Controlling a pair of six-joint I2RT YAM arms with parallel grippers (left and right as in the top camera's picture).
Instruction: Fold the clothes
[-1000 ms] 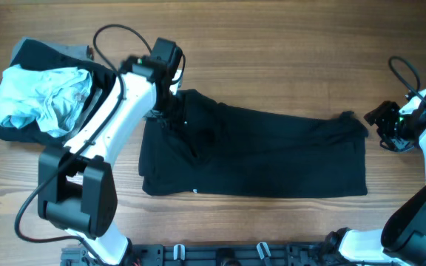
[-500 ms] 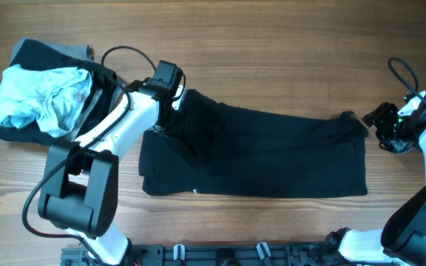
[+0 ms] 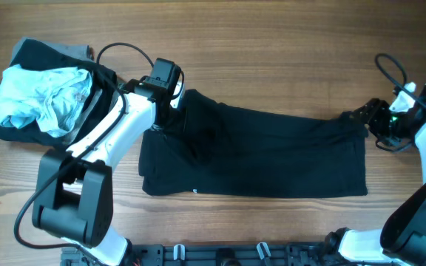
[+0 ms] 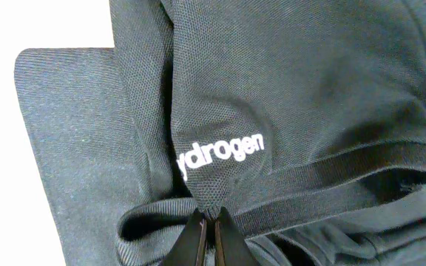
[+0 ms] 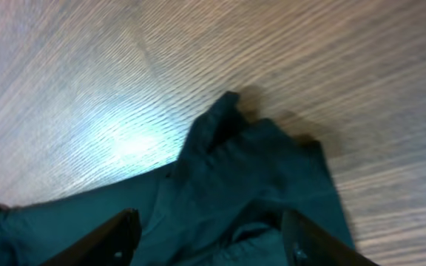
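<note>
wood-grain table (image 3: 287, 66) lies under spread black garment (image 3: 272, 155).

Bare counter (image 3: 272, 59) runs wide from 12 to 2 o'clock, an open lane beyond the black garment (image 3: 272, 159), which covers the middle. At 10 o'clock a pile of clothes (image 3: 43, 96) blocks that corner. The left arm (image 3: 117, 127) slants from 7 to 11 o'clock, barring the gap between pile and garment. At 3 o'clock the right end effector (image 3: 367, 116), jaws spread, crowds the garment's corner.
</note>
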